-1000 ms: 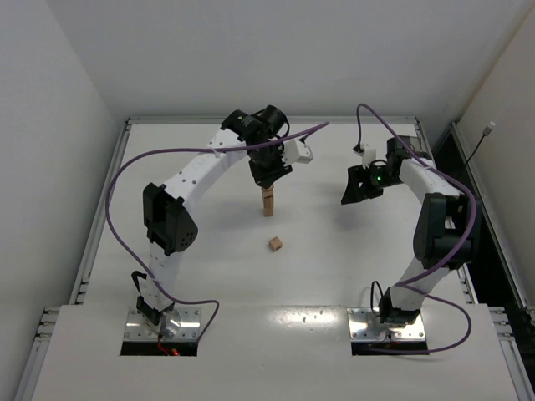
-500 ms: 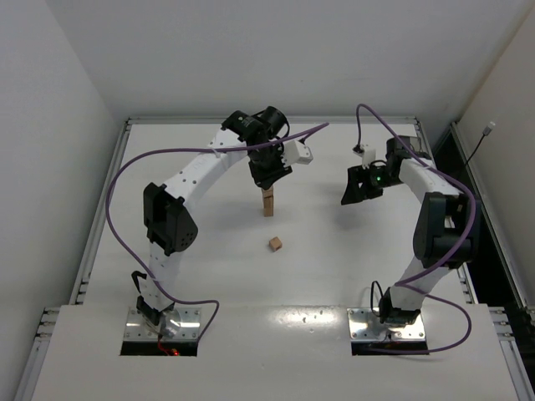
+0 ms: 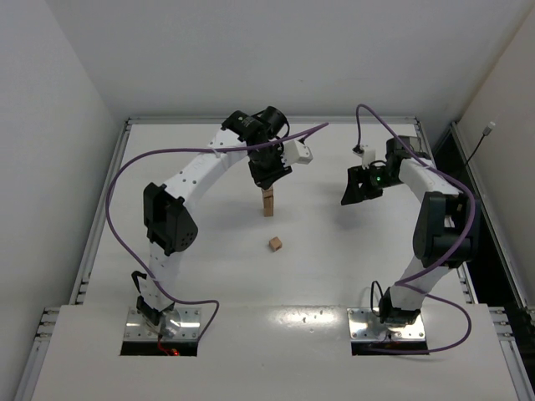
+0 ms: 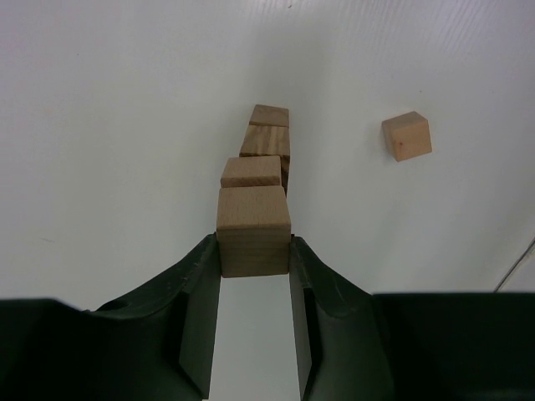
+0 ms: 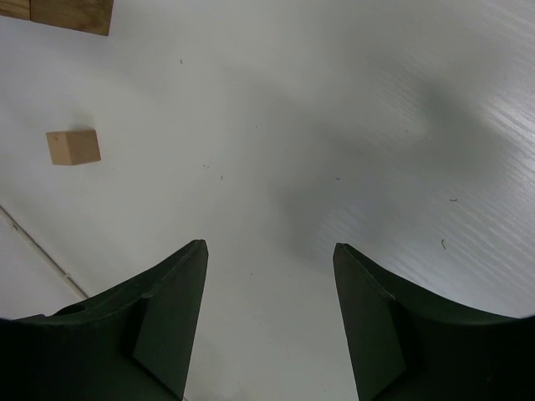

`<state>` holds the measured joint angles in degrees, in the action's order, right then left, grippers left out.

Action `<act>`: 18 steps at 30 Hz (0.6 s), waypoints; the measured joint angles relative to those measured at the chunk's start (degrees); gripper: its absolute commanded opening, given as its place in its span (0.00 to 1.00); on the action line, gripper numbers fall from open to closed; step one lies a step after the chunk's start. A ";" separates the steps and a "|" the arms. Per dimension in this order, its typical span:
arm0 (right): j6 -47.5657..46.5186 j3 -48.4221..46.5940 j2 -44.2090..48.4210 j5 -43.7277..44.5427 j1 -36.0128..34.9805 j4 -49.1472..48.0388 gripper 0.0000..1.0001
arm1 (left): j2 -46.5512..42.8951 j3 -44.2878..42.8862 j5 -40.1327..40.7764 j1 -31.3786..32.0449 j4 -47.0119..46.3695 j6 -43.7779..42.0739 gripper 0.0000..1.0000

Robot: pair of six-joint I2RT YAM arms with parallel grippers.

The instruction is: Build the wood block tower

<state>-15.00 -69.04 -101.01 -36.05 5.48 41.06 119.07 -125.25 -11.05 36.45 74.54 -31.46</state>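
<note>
A tower [image 3: 267, 202] of tan wood blocks stands at the table's middle. In the left wrist view it shows as a stack [image 4: 265, 142] of three blocks seen from above. My left gripper [image 3: 267, 179] hangs right over it, shut on another wood block [image 4: 253, 230] that sits just above the top block; whether they touch I cannot tell. A loose wood block [image 3: 275, 244] lies on the table nearer the arm bases, also visible as a cube [image 4: 406, 135] and as a cube [image 5: 73, 147]. My right gripper [image 3: 355, 189] hovers to the tower's right, open and empty [image 5: 268, 245].
The white table [image 3: 201, 267] is bounded by a metal rim and white walls. Purple cables loop from both arms, one [image 3: 301, 132] passing over the tower area. The tower's side [image 5: 71, 12] shows at the top left of the right wrist view.
</note>
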 measured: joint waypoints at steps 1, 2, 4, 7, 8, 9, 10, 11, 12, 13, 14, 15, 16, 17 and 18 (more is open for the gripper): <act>-0.02 0.00 0.00 0.00 0.00 0.00 0.58 | 0.00 0.00 0.00 0.00 0.00 0.02 0.11; 0.00 0.00 0.00 0.00 0.00 0.00 0.58 | 0.00 0.00 0.00 0.00 0.00 0.02 0.15; 0.00 0.00 0.00 0.00 0.00 0.00 0.58 | 0.00 0.00 0.00 0.00 0.00 0.02 0.17; -0.02 0.00 0.00 0.00 0.00 0.00 0.58 | 0.00 0.00 0.00 0.00 0.00 0.26 0.25; 0.00 0.00 0.00 0.00 0.00 0.00 0.58 | 0.00 0.00 0.00 0.00 0.00 0.28 0.25; 0.00 0.00 0.00 0.00 0.00 0.00 0.58 | 0.00 0.00 0.00 0.00 0.00 0.35 0.28; 0.00 0.00 0.00 0.00 0.00 0.00 0.58 | 0.00 0.00 0.00 0.00 0.00 0.42 0.30; 0.00 0.00 0.00 0.00 0.00 0.00 0.58 | 0.00 0.00 0.00 0.00 0.00 0.44 0.31; 0.00 0.00 0.00 0.00 0.00 0.00 0.57 | 0.00 0.00 0.02 0.00 0.00 0.46 0.33; 0.00 0.00 0.00 0.00 0.00 0.00 0.57 | 0.00 0.00 0.02 0.00 0.00 0.52 0.33; 0.00 0.00 0.00 0.00 0.00 0.00 0.57 | 0.00 0.00 0.02 0.00 0.00 0.61 0.35; -0.02 0.00 0.00 0.00 0.00 0.00 0.57 | 0.00 0.00 0.04 0.00 0.00 0.57 0.36; -0.02 0.00 0.00 0.00 0.00 0.00 0.57 | 0.00 0.00 0.07 0.00 0.00 0.61 0.36; 0.00 0.00 0.00 0.00 0.00 0.00 0.57 | 0.00 0.00 0.09 0.00 0.00 0.66 0.36; -0.02 0.00 0.00 0.00 0.00 0.00 0.57 | 0.00 0.00 0.09 0.00 0.00 0.68 0.37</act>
<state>-15.03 -69.04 -101.01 -36.05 5.48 41.06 119.07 -125.25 -10.96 36.45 74.54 -30.79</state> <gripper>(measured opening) 0.574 0.361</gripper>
